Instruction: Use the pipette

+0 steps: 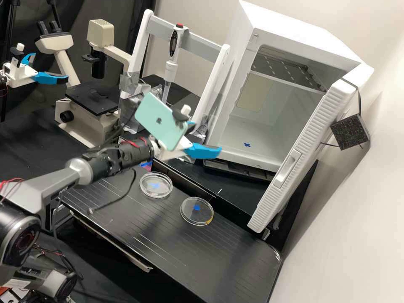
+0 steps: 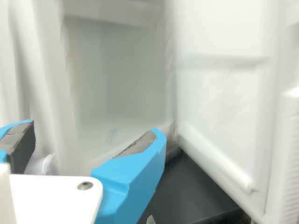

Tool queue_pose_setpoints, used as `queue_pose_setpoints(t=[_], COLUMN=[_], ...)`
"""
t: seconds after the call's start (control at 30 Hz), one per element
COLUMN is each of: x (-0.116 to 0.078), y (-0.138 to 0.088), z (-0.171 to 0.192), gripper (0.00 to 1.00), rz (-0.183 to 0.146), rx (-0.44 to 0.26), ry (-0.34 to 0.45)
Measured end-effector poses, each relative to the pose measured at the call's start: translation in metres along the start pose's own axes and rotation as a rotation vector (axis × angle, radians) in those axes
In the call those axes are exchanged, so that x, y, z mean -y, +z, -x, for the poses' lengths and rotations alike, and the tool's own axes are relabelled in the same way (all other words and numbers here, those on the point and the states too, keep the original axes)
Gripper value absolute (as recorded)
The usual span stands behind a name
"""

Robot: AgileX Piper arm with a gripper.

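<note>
The white pipette with a red top (image 1: 171,69) sits upright at the grey crossbar of a white frame (image 1: 216,80), on the far side. Nearer and to its right, the white end effector with bright blue fingers (image 1: 206,137) is spread wide. Two clear round dishes (image 1: 156,195) lie nearer, on the black surface (image 1: 168,252).

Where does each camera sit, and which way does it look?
High view: fixed off the arm, looking forward and down on the bench, pipette and two dishes; the arm and fingers show.
Wrist view: on the arm's wrist, looking past two blue fingers into the white cabinet.
Both share: the fingers, cabinet and its open door.
</note>
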Motion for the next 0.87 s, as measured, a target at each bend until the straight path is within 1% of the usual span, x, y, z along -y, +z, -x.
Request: queue_pose_setpoints(t=[0.03, 0.07, 0.1, 0.17, 0.2, 0.23, 0.27, 0.3, 0.4, 0.43, 0.5, 0.57, 0.67, 0.77, 0.87], x=[-0.002, -0.002, -0.002, -0.002, -0.002, 0.000, -0.001, 0.000, 0.004, 0.008, 0.014, 0.022, 0.032, 0.039, 0.044], y=[-0.003, -0.009, -0.013, -0.017, -0.017, -0.016, -0.015, -0.013, -0.009, -0.007, -0.005, -0.005, -0.003, 0.001, 0.005], z=[0.004, 0.012, 0.018, 0.026, 0.030, 0.032, 0.035, 0.036, 0.037, 0.036, 0.035, 0.034, 0.033, 0.033, 0.032], gripper=[1.00, 1.00, 1.00, 1.00, 1.00, 1.00, 1.00, 1.00, 1.00, 1.00, 1.00, 1.00, 1.00, 1.00, 1.00], rz=[-0.035, -0.043, -0.040, -0.035, -0.039, -0.040, -0.050, -0.057, -0.095, -0.127, -0.149, -0.158, -0.159, -0.152, -0.164], rx=[-0.091, -0.230, -0.318, -0.426, -0.450, -0.467, -0.481, -0.480, -0.480, -0.483, -0.495, -0.506, -0.512, -0.498, -0.482], ry=[0.044, 0.056, 0.067, 0.067, 0.066, 0.061, 0.065, 0.064, 0.047, 0.032, 0.009, -0.024, -0.073, -0.100, -0.121])
